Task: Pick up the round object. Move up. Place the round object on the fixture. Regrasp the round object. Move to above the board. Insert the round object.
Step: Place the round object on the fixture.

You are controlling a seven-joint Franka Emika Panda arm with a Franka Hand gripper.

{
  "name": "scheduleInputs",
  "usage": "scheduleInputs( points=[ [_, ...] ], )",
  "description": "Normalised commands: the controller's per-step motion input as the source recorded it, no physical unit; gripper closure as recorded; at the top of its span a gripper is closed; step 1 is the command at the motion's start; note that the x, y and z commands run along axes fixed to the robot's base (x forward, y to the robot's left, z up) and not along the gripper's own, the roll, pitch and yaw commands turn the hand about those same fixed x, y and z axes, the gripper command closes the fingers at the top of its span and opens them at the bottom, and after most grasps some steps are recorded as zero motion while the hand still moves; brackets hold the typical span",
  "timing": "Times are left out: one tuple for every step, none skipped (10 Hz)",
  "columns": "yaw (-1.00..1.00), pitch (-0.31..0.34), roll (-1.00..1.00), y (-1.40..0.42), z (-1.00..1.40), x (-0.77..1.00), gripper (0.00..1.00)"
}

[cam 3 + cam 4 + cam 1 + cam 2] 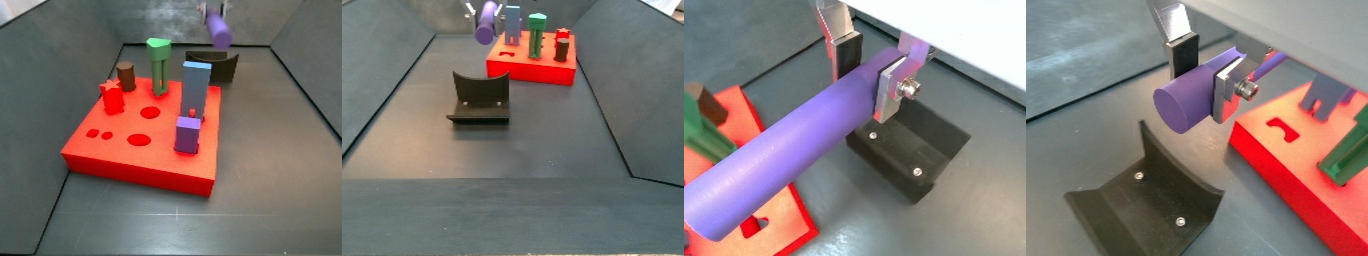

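My gripper (871, 72) is clamped near one end of the round object (784, 160), above the fixture (911, 150); its long overhang could pivot and miss the notch.

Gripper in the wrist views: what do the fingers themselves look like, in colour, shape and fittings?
The gripper has two flat silver metal plate fingers with dark pads. One finger carries a bright screw head on its outer face, seen in both wrist views. No cables or markings show. In the side views it is small and blurred, but still looks silver.

Even, soft light; side views slightly blurred.
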Motion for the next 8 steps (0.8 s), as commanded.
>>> scheduleInputs(
  points=[
    [0.05, 0.175, -1.00, 1.00, 0.28, 0.16, 1.00],
    [0.02, 0.198, -1.00, 1.00, 0.25, 0.18, 1.00],
    [-0.02, 0.238, -0.96, 0.76, 0.12, 0.16, 1.00],
    [-0.04, 0.233, -0.85, 0.65, 0.07, 0.15, 1.00],
    [-0.09, 0.197, -0.57, 0.38, 0.02, 0.14, 1.00],
    [-0.10, 0.183, -0.46, 0.28, 0.01, 0.12, 1.00],
    [-0.11, 0.142, -0.27, 0.08, 0.00, 0.10, 1.00],
    [-0.18, 0.039, -1.00, 0.06, -1.00, 0.11, 1.00]
  ],
)
